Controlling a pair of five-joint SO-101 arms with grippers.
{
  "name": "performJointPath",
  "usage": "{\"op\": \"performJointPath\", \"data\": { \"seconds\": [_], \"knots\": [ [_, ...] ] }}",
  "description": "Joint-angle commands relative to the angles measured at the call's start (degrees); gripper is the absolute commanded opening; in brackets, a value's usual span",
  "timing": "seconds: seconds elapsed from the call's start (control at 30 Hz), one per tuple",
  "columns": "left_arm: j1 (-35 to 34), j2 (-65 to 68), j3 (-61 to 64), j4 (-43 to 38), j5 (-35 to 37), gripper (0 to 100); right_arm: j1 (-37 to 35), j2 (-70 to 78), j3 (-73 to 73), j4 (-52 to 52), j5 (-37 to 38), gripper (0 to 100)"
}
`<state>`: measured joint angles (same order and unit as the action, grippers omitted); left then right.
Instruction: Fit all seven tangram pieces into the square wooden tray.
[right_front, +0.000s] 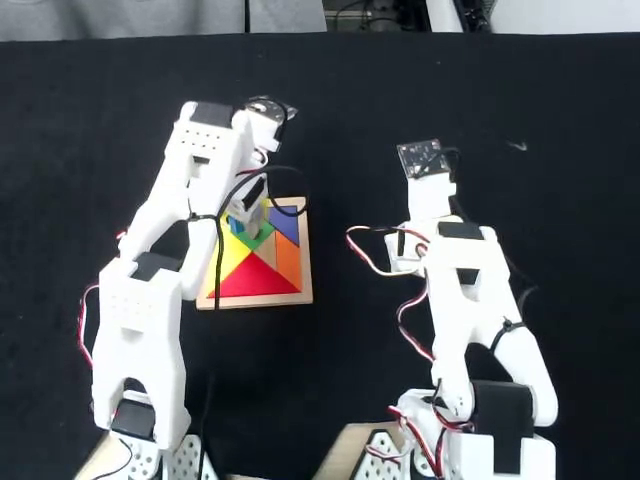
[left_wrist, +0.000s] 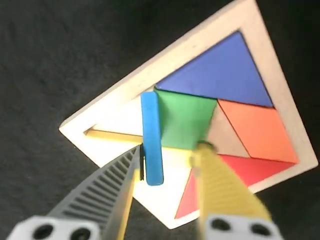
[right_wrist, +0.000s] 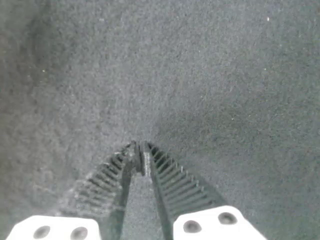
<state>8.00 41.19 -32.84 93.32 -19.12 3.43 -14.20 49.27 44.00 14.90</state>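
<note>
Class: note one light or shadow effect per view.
High view: white arms bright against the black cloth, no clear shadows. Left wrist view: the tray's bare floor glares pale beside the blue piece. Right wrist view: a dim shadow lies ahead of the right end effector.

Supporting surface: table (right_front: 560, 250), visible top covered throughout with black cloth (right_front: 100, 110). Far edge of cloth straight, against a pale backdrop.

Lying directly on cloth: square wooden tray (right_front: 258, 300), flat, on left side of table, at roughly mid-depth, sides slightly turned against table edges.

Standing at near edge: left arm base (right_front: 140, 450) and right arm base (right_front: 490, 455), well apart, each with a pale board partly visible beneath it: left board (right_front: 92, 466), right board (right_front: 345, 452).

On cloth in far right area: small pale mark (right_front: 516, 146), well apart from tray.
</note>
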Motion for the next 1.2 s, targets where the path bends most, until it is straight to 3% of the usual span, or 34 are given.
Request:
{"op": "performJointPath", "data": {
  "seconds": [0.0,0.43,0.97,1.17],
  "knots": [
    [-1.01,-0.79,-4.09,1.23,-2.11,28,-0.88,-0.31,-0.84,-0.79,0.44,1.1],
    [-8.84,-0.62,-7.16,-1.58,-2.29,28,-0.88,-0.31,-0.84,-0.70,0.44,1.1],
    [-10.15,-1.41,-13.76,-0.79,-5.45,28,-0.88,-0.31,-0.84,-0.88,0.44,1.1],
    [-12.88,-10.02,-30.02,7.47,2.99,28,-0.88,-0.31,-0.84,-0.97,0.44,1.1]
  ]
}}
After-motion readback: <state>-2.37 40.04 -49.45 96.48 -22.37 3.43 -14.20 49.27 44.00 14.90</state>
